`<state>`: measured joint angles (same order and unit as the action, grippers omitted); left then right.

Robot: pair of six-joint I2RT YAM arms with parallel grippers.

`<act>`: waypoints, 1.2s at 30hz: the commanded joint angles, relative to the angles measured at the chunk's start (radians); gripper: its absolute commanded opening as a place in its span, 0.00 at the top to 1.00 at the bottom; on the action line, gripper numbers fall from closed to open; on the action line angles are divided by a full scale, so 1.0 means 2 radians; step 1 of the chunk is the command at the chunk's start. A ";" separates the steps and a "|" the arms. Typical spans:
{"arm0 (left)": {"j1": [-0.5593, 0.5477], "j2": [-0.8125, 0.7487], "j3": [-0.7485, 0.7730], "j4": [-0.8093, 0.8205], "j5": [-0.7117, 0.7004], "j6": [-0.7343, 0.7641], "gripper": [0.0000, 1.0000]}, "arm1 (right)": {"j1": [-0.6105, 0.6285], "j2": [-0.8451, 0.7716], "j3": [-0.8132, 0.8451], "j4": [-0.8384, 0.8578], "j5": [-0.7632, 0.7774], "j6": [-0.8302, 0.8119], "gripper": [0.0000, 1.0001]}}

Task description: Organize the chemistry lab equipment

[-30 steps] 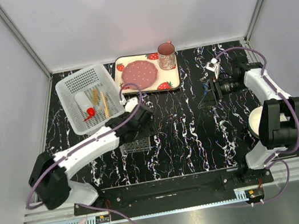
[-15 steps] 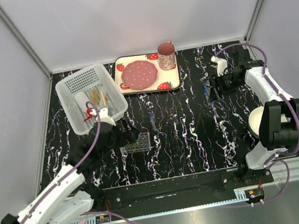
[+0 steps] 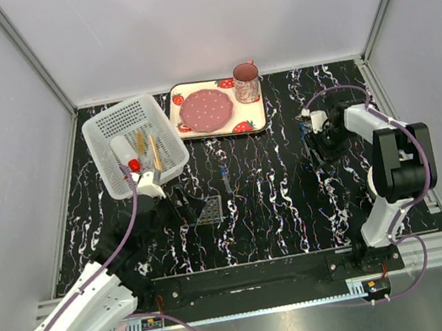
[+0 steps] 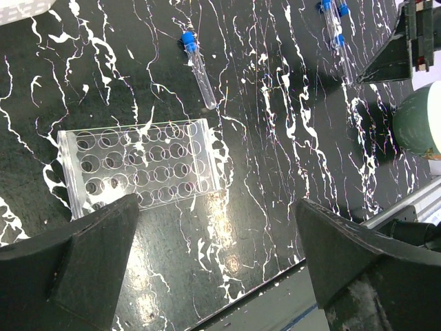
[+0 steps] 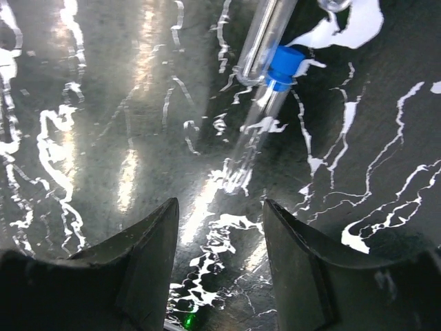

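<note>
Top: left gripper (image 3: 179,205) spread wide, empty, just beside clear rack (image 3: 204,211); right gripper (image 3: 318,147) low, far right.
Left wrist: rack looks light (a clipped edge would likely skid it); loose tubes (image 4: 198,63) beyond.
Right wrist: jaws part-open, empty; blue-capped tube (image 5: 258,124) ahead of tips. Off-centre pinch could roll it away.

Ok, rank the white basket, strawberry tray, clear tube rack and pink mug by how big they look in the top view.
1. White basket
2. Strawberry tray, somewhat smaller
3. Clear tube rack and pink mug: too alike to rank, and the rack is partly hidden by the left arm.
</note>
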<state>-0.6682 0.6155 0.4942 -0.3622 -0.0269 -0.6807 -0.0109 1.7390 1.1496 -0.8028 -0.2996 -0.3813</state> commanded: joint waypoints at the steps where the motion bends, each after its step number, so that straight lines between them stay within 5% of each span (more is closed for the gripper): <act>1: 0.002 -0.003 0.005 0.031 0.010 0.001 0.01 | 0.017 0.020 0.010 0.032 0.042 0.014 0.43; 25: 0.002 0.017 0.011 0.051 0.042 -0.009 0.01 | 0.012 0.050 0.003 0.059 0.105 0.032 0.70; 36: 0.007 0.065 -0.002 0.176 0.150 -0.075 0.01 | -0.009 0.022 -0.006 0.051 0.079 0.031 0.88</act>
<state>-0.6624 0.7105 0.4942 -0.2005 0.1436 -0.7498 0.0051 1.8267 1.1584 -0.7059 -0.1158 -0.3206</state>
